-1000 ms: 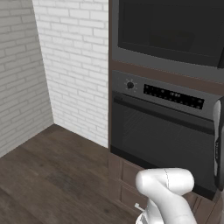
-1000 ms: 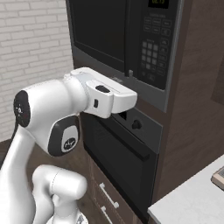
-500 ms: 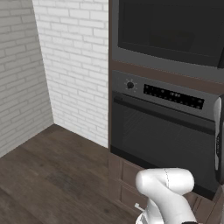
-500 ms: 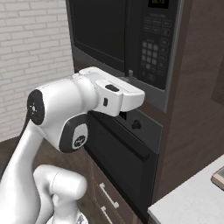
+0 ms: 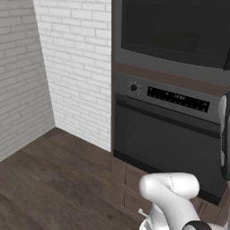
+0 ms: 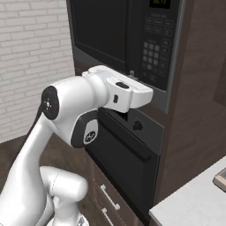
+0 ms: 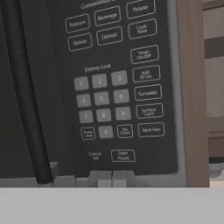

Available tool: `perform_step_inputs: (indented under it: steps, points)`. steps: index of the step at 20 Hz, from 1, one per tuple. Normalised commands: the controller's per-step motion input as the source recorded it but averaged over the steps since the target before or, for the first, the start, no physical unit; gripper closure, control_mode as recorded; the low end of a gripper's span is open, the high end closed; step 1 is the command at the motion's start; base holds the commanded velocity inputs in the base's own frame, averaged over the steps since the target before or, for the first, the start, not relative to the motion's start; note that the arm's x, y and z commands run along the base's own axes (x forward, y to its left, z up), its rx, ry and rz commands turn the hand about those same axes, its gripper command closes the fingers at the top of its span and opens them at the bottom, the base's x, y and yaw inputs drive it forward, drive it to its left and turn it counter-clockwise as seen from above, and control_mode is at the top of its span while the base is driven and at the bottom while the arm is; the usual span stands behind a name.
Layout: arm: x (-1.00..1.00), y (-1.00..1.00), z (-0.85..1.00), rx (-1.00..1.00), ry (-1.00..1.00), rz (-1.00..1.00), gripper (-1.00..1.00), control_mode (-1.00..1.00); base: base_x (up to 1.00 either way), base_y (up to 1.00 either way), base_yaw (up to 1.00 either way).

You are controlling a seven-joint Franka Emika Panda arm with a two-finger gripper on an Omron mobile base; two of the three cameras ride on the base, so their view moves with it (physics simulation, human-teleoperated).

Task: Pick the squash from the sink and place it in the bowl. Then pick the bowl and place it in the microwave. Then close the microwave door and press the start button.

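Note:
The microwave (image 6: 132, 39) is built into the dark cabinet, and the microwave door (image 6: 100, 27) is shut, its dark glass (image 5: 176, 28) facing the room. My gripper (image 7: 111, 177) is shut with nothing in it, its tips close under the keypad (image 7: 114, 87). Just above them is the Start/Pause button (image 7: 123, 155). In the right base view the gripper (image 6: 131, 75) points at the lower edge of the control panel (image 6: 155, 48). The squash, the bowl and the sink are out of view.
An oven (image 5: 166, 134) with a knob (image 5: 133, 87), a display strip and a bar handle sits directly below the microwave. A white brick wall (image 5: 72, 67) stands to the left above dark wood floor. A grey counter corner (image 6: 190, 201) lies at the lower right.
The arm has swung the hand to the right along the microwave's lower edge, toward the control panel. The gripper stays shut.

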Motion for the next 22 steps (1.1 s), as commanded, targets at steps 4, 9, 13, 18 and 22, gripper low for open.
perform_step_inputs:
  steps: [4,9,13,18,22]
  points:
    - [0.11,-0.18,-0.02,0.0,0.0,0.0,1.0,-1.0,0.0,0.0,0.0]
    - [0.14,-0.05,-0.03,0.0,0.0,0.0,1.0,-1.0,0.0,0.0,0.0]
    - [0.19,-0.02,-0.03,0.0,0.0,0.0,1.0,-1.0,0.0,0.0,0.0]
    - [0.1,-0.16,-0.05,0.0,0.0,0.0,1.0,-1.0,0.0,0.0,0.0]
    - [0.08,-0.13,-0.04,0.0,0.0,0.0,1.0,-1.0,0.0,0.0,0.0]
